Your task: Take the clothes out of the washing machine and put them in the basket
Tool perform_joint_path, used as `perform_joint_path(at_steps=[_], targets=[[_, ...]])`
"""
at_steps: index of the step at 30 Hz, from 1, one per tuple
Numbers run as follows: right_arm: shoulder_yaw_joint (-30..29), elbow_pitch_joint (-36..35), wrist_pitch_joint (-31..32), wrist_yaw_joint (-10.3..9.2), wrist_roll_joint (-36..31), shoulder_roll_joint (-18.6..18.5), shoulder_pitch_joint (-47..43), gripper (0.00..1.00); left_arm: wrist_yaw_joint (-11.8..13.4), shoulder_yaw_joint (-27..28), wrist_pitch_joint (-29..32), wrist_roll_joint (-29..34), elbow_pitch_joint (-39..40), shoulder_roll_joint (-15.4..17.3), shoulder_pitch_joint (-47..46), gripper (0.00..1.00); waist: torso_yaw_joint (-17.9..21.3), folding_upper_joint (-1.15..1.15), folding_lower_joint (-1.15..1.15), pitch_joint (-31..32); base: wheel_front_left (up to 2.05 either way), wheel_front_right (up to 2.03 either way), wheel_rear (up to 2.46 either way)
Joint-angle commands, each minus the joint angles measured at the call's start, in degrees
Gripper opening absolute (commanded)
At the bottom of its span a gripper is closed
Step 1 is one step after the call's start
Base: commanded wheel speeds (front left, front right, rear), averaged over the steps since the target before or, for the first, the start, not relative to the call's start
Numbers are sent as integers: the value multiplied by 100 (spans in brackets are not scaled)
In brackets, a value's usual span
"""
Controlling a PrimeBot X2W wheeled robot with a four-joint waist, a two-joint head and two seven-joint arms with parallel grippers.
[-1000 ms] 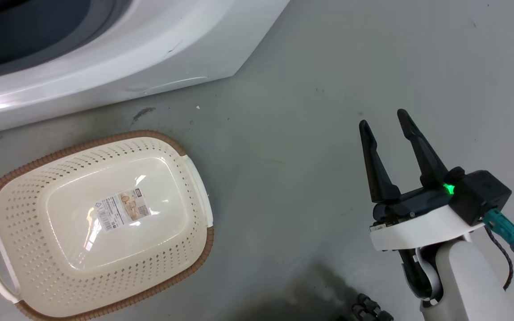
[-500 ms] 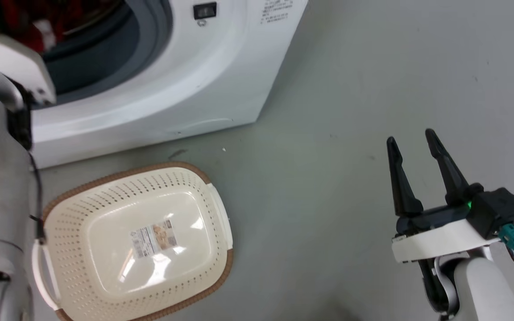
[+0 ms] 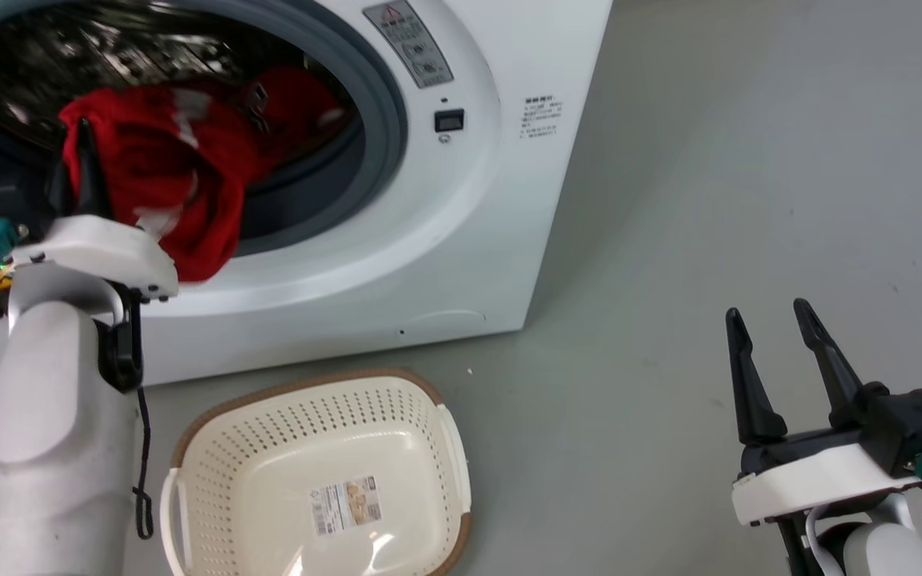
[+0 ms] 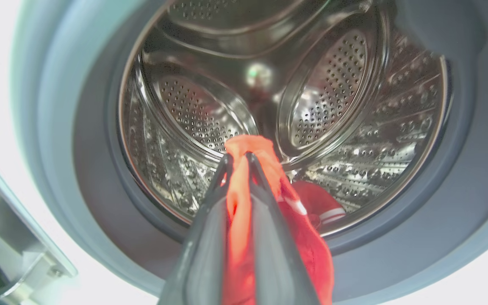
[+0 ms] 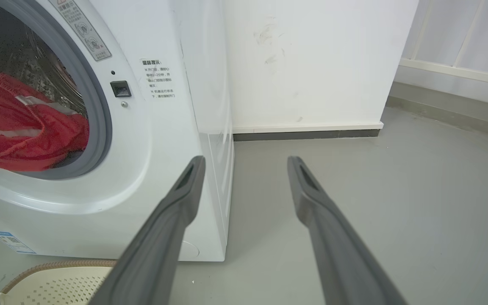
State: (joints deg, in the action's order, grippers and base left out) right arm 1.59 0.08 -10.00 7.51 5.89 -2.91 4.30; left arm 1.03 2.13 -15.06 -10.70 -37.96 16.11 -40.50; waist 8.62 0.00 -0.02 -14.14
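Red clothes with white trim hang out over the grey door ring of the white washing machine. My left gripper is shut on a fold of the red clothes in front of the steel drum; more red fabric lies lower in the drum. In the head view the left gripper sits at the drum mouth, partly hidden by fabric. The cream basket with a brown rim stands empty on the floor below the door. My right gripper is open, well above the bare floor at the right; the right wrist view shows the right gripper too.
Grey floor stretches to the right of the machine. A white wall with a dark skirting stands behind it. A white panel edge, maybe the door, sits at the lower left of the left wrist view.
The head camera has tilted up, so the basket slid down the picture and the drum opening came into view. The left arm and the red clothes it grips now show.
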Motion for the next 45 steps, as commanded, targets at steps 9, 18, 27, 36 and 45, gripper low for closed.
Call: perform_joint_path(at_steps=[9,18,27,36,45], targets=[[-98,-202,155,-4,44,6,-457,100,-44,21,-15,185,1279,-398,1200,0,-407,0,2,800,0,0,0],[-142,-375,315,-4,-19,7,-805,100,-7,-147,-15,190,2338,-902,2655,0,-614,0,2,1078,0,0,0],[-25,-528,421,-4,-59,7,-811,100,109,-434,55,19,2272,-1166,3795,0,-790,0,2,905,0,0,0],[87,-747,408,-4,-83,7,-182,100,233,-564,-23,-208,1166,-1299,3260,0,-550,0,2,-519,0,0,0],[313,-825,341,-4,-123,9,392,100,248,-320,-15,4,151,-1201,2186,0,-180,0,2,-1808,0,0,0]])
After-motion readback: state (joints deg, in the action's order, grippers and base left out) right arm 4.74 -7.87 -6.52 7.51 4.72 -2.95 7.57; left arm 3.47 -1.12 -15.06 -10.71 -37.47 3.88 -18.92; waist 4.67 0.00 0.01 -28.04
